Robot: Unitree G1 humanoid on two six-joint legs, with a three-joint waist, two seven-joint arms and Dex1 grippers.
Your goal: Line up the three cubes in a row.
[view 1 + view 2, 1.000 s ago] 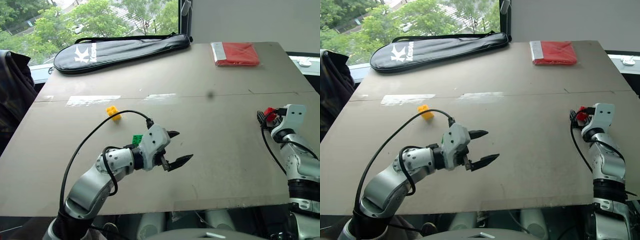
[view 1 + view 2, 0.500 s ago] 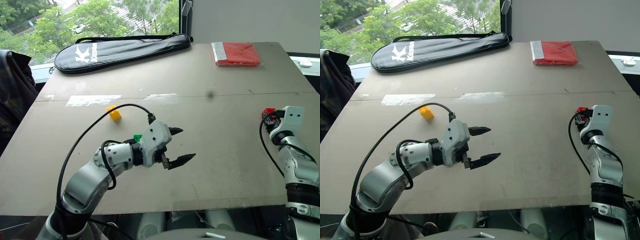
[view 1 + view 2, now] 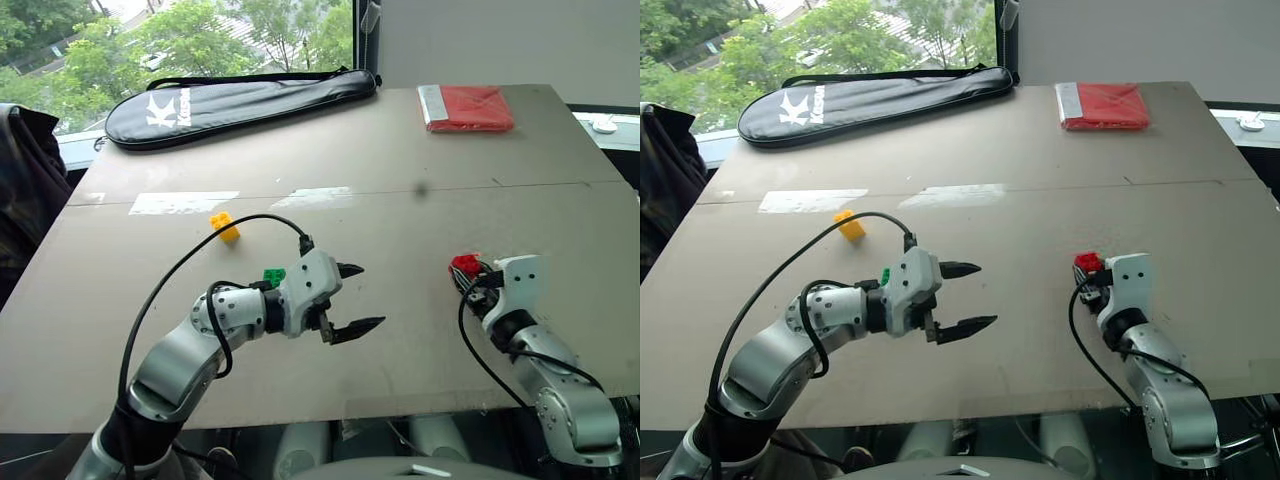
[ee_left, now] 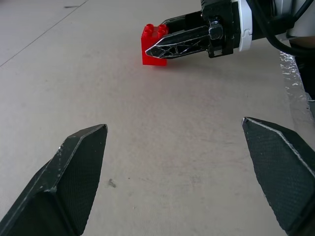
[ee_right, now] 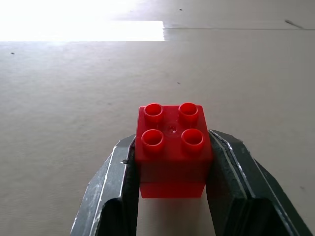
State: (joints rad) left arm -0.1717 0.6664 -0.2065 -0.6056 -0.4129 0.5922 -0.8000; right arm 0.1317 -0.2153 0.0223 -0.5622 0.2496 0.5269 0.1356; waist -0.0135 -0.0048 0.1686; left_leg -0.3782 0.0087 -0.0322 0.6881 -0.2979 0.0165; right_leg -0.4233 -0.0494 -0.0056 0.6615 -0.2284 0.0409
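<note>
Right gripper (image 5: pixel 172 196): low over table (image 3: pixel 420 140), clenched on 1 red cube (image 5: pixel 172 147). Left gripper (image 3: pixel 355 298): released, pointing right. 1 green cube (image 3: pixel 274 276) behind it; 1 yellow cube (image 3: pixel 225 226) beyond.

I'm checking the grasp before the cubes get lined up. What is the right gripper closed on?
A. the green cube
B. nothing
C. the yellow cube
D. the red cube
D: the right wrist view shows the right gripper clamped on both sides of the red cube, studs up.
</note>
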